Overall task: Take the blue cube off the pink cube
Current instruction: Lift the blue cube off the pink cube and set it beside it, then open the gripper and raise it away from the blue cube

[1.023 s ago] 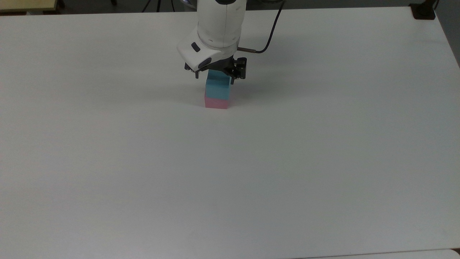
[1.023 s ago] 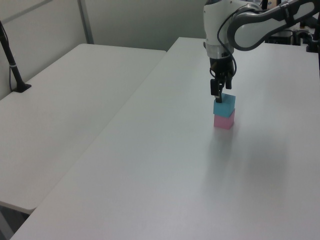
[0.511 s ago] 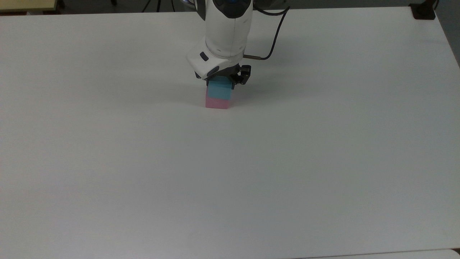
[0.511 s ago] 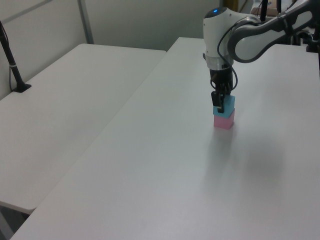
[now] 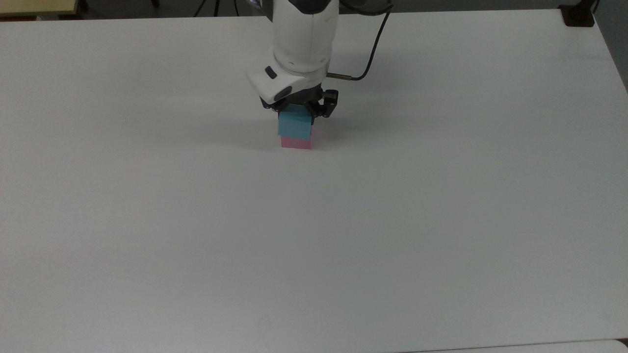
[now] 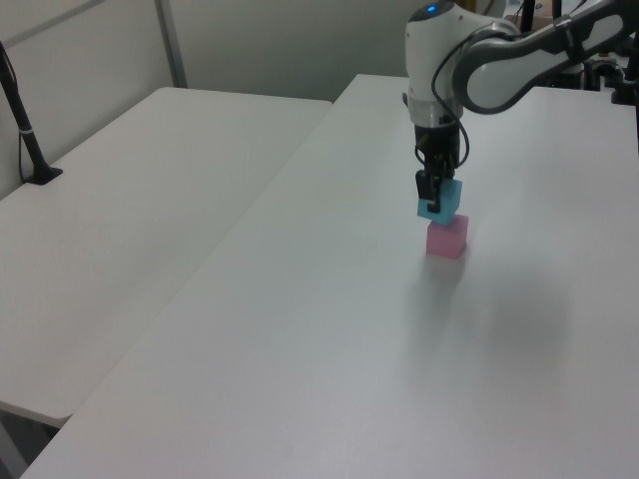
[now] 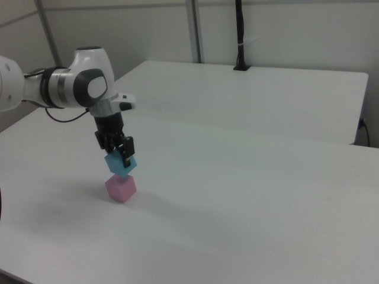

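In the top view, the claw (image 5: 296,112) grips the blue cube (image 5: 294,125), which overlaps the pink cube (image 5: 296,142) on the white counter (image 5: 314,235). In the left view, the blue cube (image 6: 440,202) hangs clamped in the claw (image 6: 430,193), lifted clear just above the pink cube (image 6: 447,238). In the right view, the claw (image 7: 120,155) holds the blue cube (image 7: 120,165) tilted, apart from the pink cube (image 7: 121,188) below.

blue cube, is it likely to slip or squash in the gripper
The blue cube probably stays stiff: its edges look straight while the gripper holds it above the pink cube. Its matte flat faces likely grip well. It seems light, though it hangs tilted.
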Available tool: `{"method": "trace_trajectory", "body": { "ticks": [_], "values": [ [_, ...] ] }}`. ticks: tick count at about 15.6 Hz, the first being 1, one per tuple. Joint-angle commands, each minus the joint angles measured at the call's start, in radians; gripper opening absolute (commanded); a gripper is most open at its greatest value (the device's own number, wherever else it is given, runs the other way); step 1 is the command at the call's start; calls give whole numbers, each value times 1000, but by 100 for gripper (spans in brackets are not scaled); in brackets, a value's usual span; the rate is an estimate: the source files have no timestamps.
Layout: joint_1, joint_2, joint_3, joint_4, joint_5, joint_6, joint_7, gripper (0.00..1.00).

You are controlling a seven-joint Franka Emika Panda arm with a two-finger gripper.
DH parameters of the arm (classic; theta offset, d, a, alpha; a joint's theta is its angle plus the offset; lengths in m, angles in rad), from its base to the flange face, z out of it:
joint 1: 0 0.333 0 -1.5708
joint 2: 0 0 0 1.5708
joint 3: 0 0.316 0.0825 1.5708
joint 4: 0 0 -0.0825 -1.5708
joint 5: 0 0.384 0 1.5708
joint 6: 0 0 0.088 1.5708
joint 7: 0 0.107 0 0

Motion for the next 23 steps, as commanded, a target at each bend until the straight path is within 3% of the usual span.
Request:
{"method": "trace_trajectory", "body": {
  "ticks": [1,4,8,11,12,13,17,23],
  "values": [
    [-40,76,-4,105,5,23,-1,15],
    [-53,194,-4,194,1,29,-2,15],
    [-57,263,-4,211,1,158,1,16],
    [-57,294,-4,213,1,239,7,28],
    [-57,292,-4,213,2,247,7,51],
    [-57,289,-4,213,4,246,10,96],
    [-65,231,-4,208,-1,214,10,100],
    [-109,29,-4,203,-9,-62,-28,100]
  ]
}}
